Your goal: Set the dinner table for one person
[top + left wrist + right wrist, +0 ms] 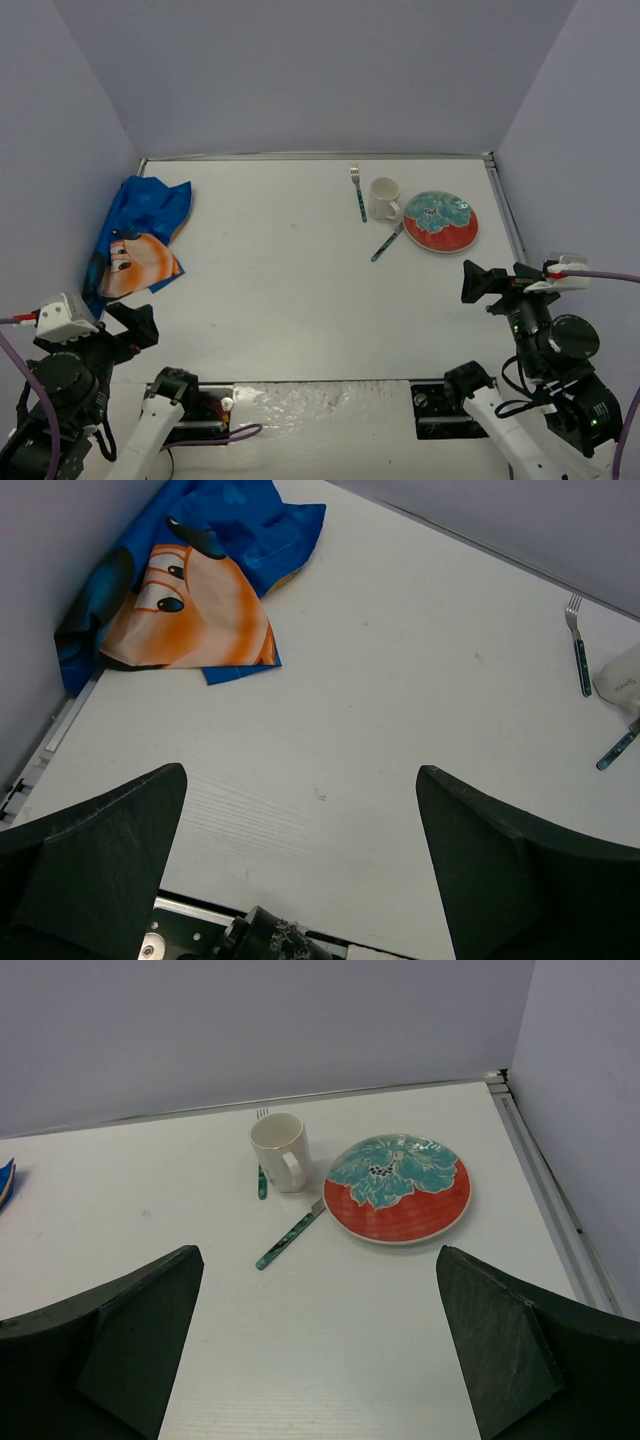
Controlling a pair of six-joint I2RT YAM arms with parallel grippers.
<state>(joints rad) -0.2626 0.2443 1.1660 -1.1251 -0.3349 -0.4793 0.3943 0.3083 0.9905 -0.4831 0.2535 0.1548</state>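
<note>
The white dinner table [300, 290] holds a crumpled blue cartoon placemat [135, 240] at the far left, which also shows in the left wrist view [190, 590]. At the back right lie a fork [357, 192], a white mug [384, 198], a red plate with a teal flower [441, 221] and a teal-handled knife [386, 243]. The right wrist view shows the mug [280, 1150], the plate [398, 1186] and the knife [290, 1234]. My left gripper [302, 772] is open and empty at the near left. My right gripper [320, 1252] is open and empty, near of the plate.
Grey walls close in the table on the left, back and right. A thin metal rim [505, 210] runs along the table's edges. The arm bases and cables sit at the near edge [320, 410].
</note>
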